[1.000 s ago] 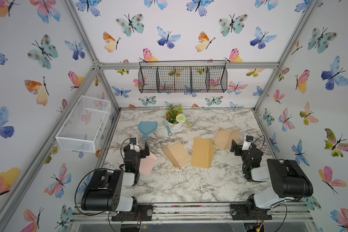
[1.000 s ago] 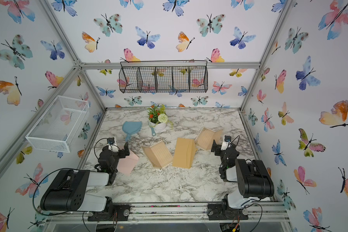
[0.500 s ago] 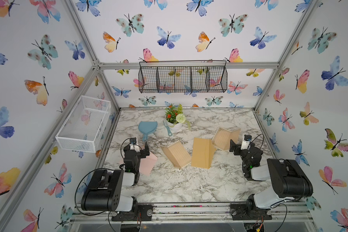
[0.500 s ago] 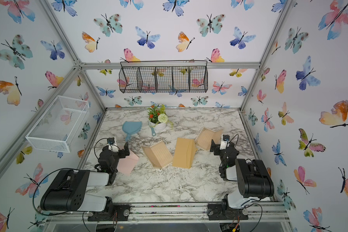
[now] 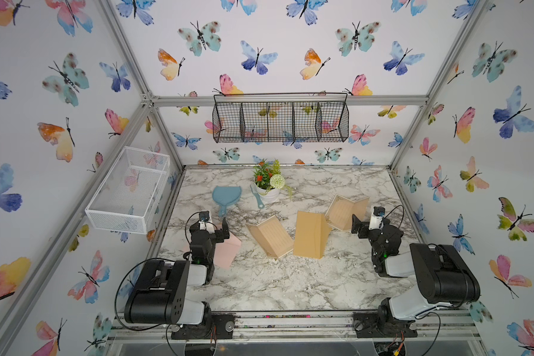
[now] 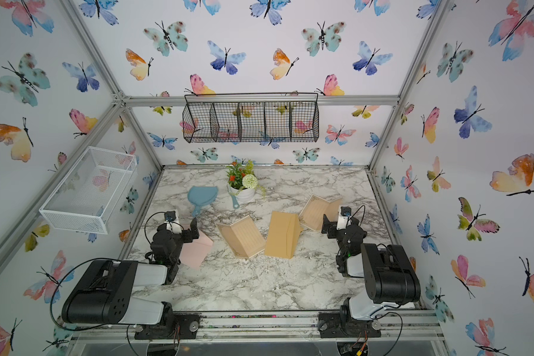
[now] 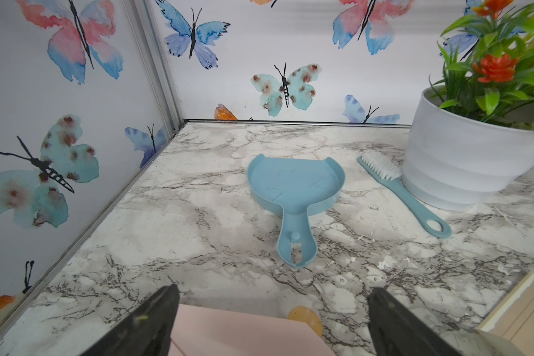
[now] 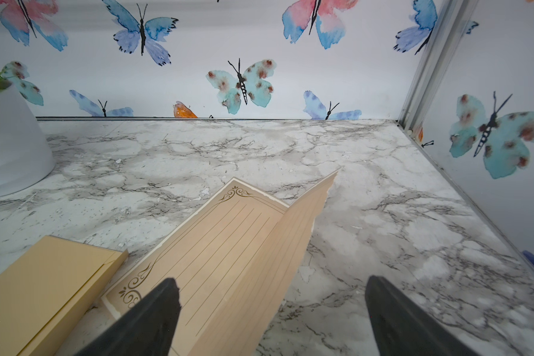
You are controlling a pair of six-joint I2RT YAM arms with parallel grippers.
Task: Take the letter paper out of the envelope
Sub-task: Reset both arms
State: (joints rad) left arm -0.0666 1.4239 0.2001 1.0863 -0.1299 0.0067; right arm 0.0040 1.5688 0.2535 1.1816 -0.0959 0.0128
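Note:
A pink envelope (image 5: 228,250) lies flat at the left of the marble table, with a round orange seal (image 7: 304,318) at its edge. My left gripper (image 5: 215,222) hangs open just over it, its fingers (image 7: 154,320) spread to either side of the pink envelope (image 7: 247,334). A tan envelope (image 5: 309,235) lies mid-table. Two folded lined letter papers are out on the table, one (image 5: 269,236) left of the tan envelope and one (image 5: 346,210) to its right. My right gripper (image 5: 366,223) stands open over the near end of that right letter paper (image 8: 238,252), holding nothing.
A blue dustpan (image 5: 226,196), a blue brush (image 5: 257,197) and a white flower pot (image 5: 269,192) stand at the back. A white wire basket (image 5: 130,188) hangs on the left wall and a black wire basket (image 5: 280,121) on the back wall.

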